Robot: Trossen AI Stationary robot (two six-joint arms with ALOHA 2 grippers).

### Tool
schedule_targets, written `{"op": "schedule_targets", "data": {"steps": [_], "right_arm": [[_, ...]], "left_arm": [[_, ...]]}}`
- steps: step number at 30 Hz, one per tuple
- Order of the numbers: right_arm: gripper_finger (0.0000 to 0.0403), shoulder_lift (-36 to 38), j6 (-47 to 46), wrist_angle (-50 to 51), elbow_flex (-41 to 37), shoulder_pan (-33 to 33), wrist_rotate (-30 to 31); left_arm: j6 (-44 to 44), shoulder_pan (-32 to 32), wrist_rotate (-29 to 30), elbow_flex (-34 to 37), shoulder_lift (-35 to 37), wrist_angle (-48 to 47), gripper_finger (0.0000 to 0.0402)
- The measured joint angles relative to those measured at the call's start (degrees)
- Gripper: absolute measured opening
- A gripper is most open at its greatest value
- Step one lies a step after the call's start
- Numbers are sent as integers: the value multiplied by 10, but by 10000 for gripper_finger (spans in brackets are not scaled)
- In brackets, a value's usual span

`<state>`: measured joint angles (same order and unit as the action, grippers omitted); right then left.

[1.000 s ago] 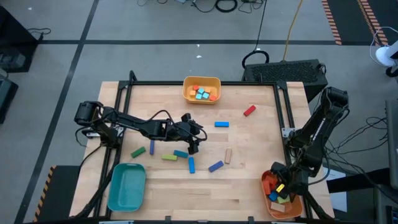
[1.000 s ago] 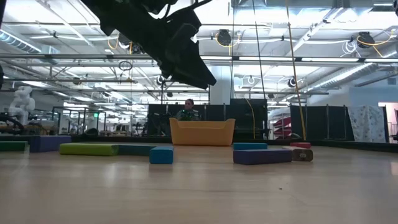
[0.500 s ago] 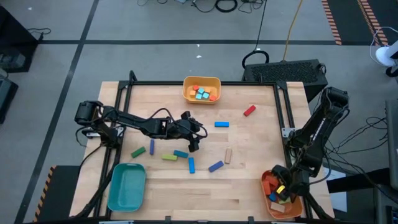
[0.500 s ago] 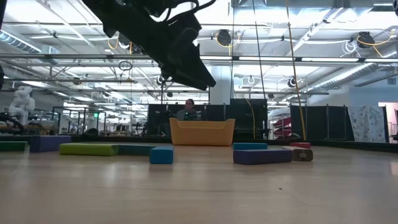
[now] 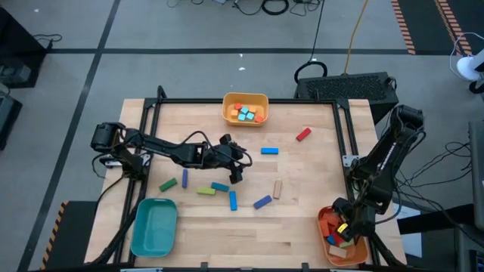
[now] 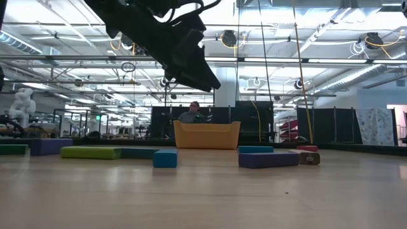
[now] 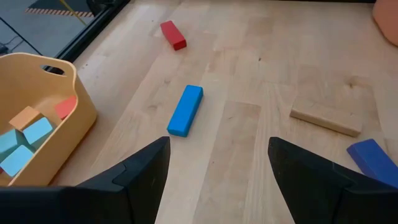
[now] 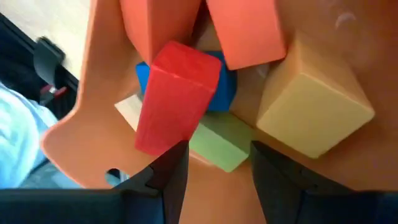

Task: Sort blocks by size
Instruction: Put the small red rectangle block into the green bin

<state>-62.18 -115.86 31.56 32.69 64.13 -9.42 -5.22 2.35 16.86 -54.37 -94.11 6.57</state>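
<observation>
Blocks: you have loose pieces spread over the table (image 5: 302, 219) middle — a red brick (image 5: 303, 134), a blue brick (image 5: 269, 150), a tan bar (image 5: 277, 189), a dark blue brick (image 5: 262, 202), and a green, teal and blue cluster near the left gripper.
Sorted so far: small cubes lie in the yellow tray (image 5: 245, 99) at the far edge; bigger pieces fill the orange tray (image 5: 330, 249); the teal tray (image 5: 154, 225) holds nothing you can see.
Change: your right gripper has turned and shifted a little over the orange tray since a second ago; the person (image 6: 193, 113) behind the table has shifted slightly.
Left gripper (image 5: 235, 175): jaws wide, nothing between them, hovering above the table; the blue brick lies ahead of them, apart.
Right gripper (image 5: 344, 228): jaws spread, low over the orange tray, a red block (image 8: 177, 93) just ahead, not clamped.
</observation>
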Motion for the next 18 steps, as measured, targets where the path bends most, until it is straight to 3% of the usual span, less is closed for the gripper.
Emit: {"op": "schedule_targets", "data": {"steps": [5, 18], "right_arm": [[155, 21, -14, -20, 0, -13, -11], [155, 74, 242, -22, 0, -131, 22]], "left_arm": [[-3, -7, 1, 0, 0, 2, 274], [-5, -16, 2, 0, 0, 7, 274]]}}
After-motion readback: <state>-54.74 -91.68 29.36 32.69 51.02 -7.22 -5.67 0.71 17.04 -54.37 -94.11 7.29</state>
